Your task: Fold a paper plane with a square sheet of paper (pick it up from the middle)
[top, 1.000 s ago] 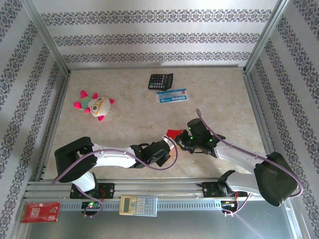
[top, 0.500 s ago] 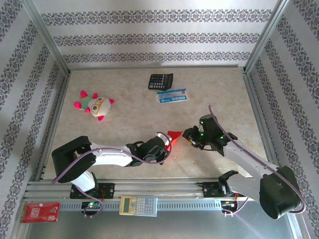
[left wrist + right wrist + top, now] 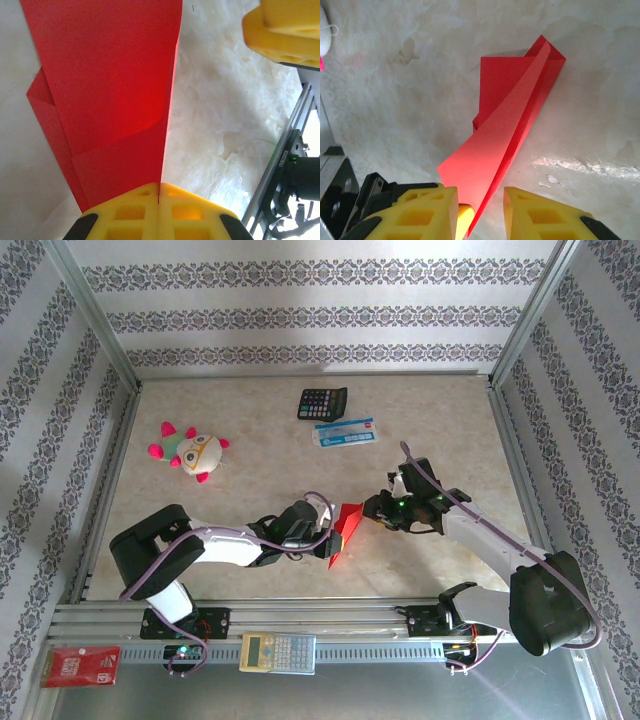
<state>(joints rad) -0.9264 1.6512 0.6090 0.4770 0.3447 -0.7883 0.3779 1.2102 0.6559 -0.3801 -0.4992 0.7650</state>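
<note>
The left pincer clamps the folded red paper tight; the right pincer, jaws apart astride its tip, should close squarely on the crease.

The pale marbled desk is carrying a black calculator and blue packet far back, a plush toy lying left.

Overhead view looks down; wrist views closely share the paper.
</note>
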